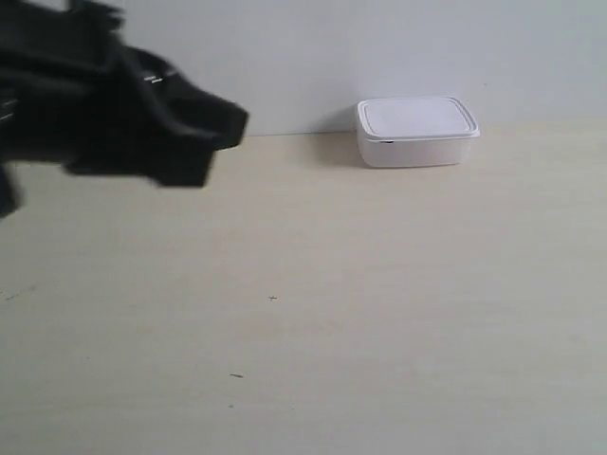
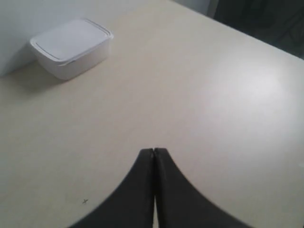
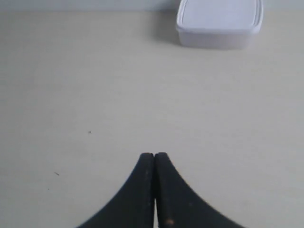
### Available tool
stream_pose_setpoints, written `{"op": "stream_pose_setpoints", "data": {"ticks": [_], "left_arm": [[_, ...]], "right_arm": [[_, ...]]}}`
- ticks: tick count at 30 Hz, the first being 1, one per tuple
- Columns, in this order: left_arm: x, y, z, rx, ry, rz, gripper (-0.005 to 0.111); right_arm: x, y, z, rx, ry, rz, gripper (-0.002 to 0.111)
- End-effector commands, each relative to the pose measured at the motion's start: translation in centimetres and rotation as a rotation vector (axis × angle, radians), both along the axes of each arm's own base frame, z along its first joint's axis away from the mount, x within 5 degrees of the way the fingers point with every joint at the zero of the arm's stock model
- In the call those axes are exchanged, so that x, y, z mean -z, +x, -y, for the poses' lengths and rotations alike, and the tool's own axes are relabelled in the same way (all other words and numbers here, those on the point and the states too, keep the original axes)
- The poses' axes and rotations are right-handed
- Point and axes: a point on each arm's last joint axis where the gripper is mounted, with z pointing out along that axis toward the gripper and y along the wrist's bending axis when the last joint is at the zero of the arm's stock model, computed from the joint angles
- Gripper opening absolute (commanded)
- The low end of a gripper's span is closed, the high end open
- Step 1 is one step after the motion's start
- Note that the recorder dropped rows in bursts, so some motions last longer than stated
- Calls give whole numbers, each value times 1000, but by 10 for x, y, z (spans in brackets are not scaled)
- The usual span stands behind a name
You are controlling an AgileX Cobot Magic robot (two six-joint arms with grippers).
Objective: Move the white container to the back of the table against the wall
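One white container [image 1: 417,131] | cream table [image 1: 303,379], tiny specks [image 1: 272,299] | beside plain wall [image 1: 332,57]

The left gripper [image 2: 153,154] has its black jaws pressed flat together with nothing between them, and it sits well apart from the white container [image 2: 71,47]. The right gripper [image 3: 154,157] is closed and empty too, pointing roughly toward the container and well short of it. In the exterior view, the arm [image 1: 119,109] at the exterior view's left is a blurred black bulk, about level with the container and well clear of it.
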Motion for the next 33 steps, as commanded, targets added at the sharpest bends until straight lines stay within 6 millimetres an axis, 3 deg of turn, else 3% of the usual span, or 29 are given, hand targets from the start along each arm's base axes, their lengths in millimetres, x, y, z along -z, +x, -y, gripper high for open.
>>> {"op": "stream_pose_setpoints", "data": {"ticks": [1,7,11,14,17,22,33], "left_arm": [[18,-53,-44,-44,-92,138,0],[71,-100,-82,-46,-72,214,0],[86,-111,-94,-80,-131,307,0],[90,-110,-99,-119,-164,450,0],[93,-108,-102,-158,-145,636,0],[99,-101,-100,-173,-103,642,0],[103,-101,-99,-159,-86,609,0]], "right_arm": [[8,-56,5,19,-2,185,0],[38,-107,10,34,2,356,0],[57,-120,11,47,19,413,0],[77,-115,11,70,46,424,0],[95,-96,13,157,161,504,0],[129,-68,27,343,197,584,0],[134,-66,24,323,193,522,0]]}}
